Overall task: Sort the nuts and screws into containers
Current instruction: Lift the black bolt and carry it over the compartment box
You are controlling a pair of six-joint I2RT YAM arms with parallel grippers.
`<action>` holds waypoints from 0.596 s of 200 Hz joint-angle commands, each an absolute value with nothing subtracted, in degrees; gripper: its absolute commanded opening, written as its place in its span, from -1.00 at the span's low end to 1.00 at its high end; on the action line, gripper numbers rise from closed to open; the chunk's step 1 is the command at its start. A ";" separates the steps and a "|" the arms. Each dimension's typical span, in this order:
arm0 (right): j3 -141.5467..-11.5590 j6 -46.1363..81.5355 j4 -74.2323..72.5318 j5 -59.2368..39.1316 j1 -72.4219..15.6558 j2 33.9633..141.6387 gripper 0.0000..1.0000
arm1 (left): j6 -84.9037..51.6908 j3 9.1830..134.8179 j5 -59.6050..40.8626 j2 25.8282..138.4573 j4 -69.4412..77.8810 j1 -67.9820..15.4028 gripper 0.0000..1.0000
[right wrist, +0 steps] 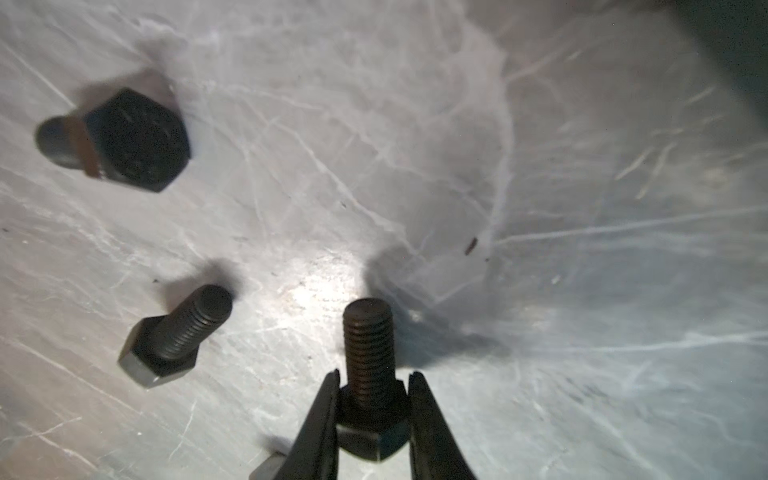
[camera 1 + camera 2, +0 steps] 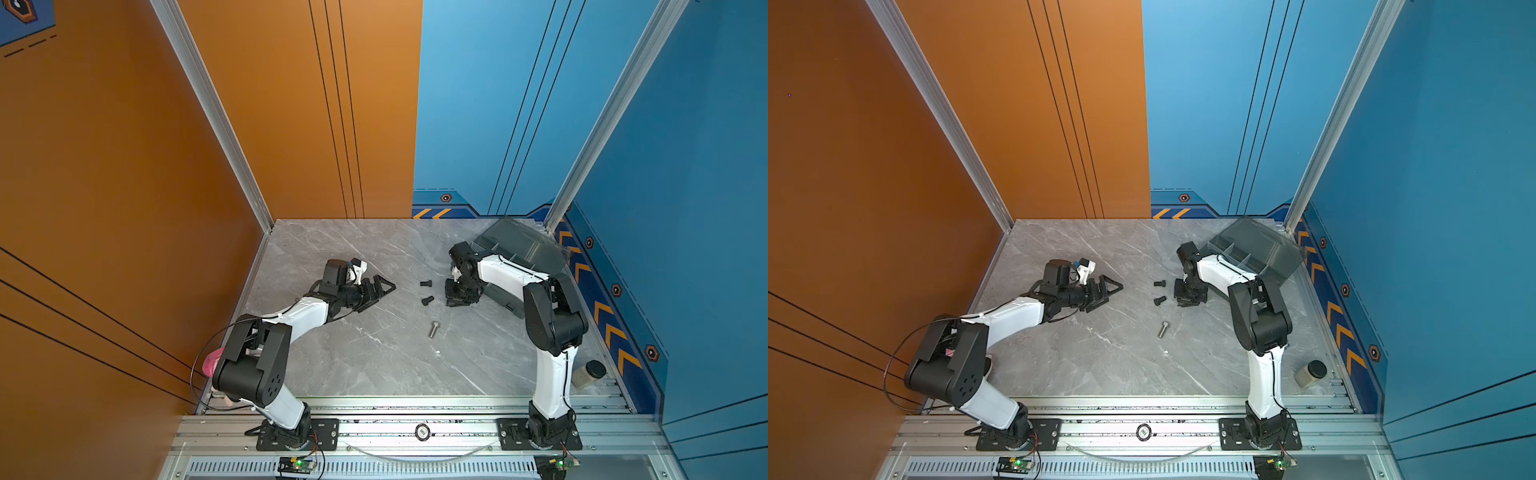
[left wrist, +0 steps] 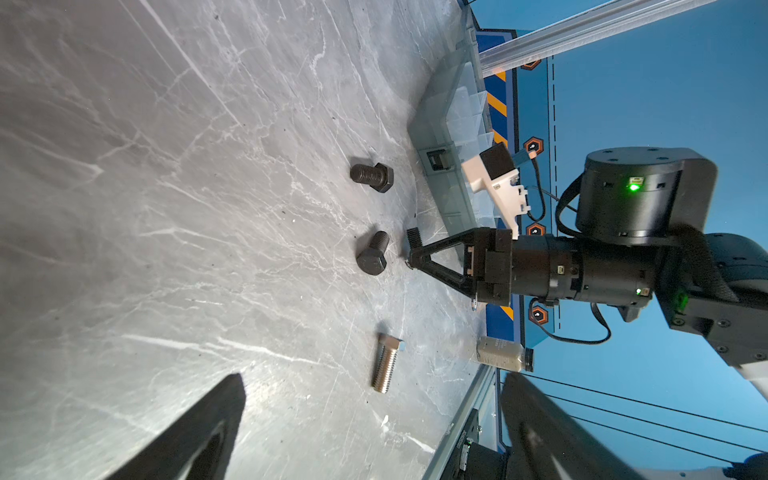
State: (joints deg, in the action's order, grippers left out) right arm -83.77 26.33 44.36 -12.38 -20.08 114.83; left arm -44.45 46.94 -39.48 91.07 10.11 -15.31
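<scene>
Screws lie unsorted on the table (image 2: 353,257) in both top views: two black screws (image 2: 426,284), one silver bolt (image 2: 434,329), left of the organiser box (image 2: 521,243); left gripper (image 2: 380,294) spread, empty. Left wrist view: no loose nuts. Right wrist view: right gripper (image 1: 372,386) clamps a third black screw (image 1: 369,345) by its head.

A grey marble tabletop (image 2: 374,365) lies between an orange wall (image 2: 124,166) and a blue wall (image 2: 685,166). A small pale jar (image 2: 586,374) with a black cap sits near the front right corner, close to the aluminium rail (image 2: 415,415).
</scene>
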 commanded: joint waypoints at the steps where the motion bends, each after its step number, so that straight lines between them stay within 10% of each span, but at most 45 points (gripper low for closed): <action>1: -85.56 24.54 44.28 -14.62 -17.51 110.18 -1.00 | -43.73 46.16 -40.04 89.76 11.06 -14.71 0.96; 119: -104.38 22.24 49.69 -11.31 -5.57 118.28 -1.00 | -43.51 46.28 -39.76 89.30 10.45 -14.59 0.96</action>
